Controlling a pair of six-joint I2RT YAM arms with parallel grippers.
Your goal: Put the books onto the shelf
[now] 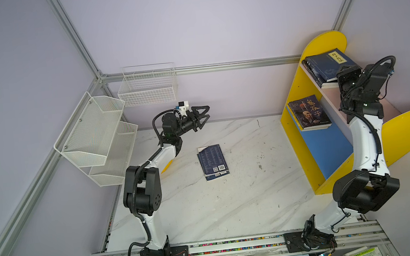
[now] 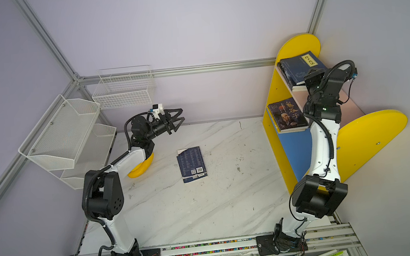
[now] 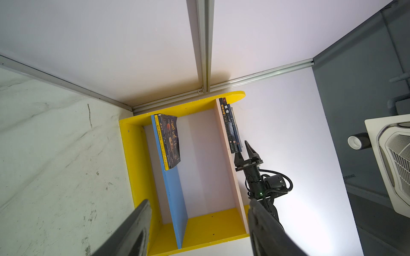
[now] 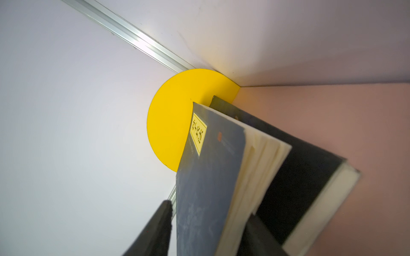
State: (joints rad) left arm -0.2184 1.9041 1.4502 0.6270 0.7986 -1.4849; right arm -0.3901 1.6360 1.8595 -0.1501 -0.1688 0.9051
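My right gripper (image 4: 208,212), jaws apart and pinching nothing, straddles the navy paperback with the yellow label (image 4: 210,155) lying atop the dark paperbacks (image 4: 299,177) on the pink upper board (image 4: 332,122) of the yellow-sided wooden shelf (image 1: 298,90), so I should close the jaws on it.

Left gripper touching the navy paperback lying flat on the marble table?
Apart. Both top views show the left gripper open in the air, with bare marble table between it and the navy paperback.

Yellow shelf (image 1: 296,95) with pink and blue boards (image 1: 325,147); navy book (image 1: 212,161), marbled table (image 1: 257,193).
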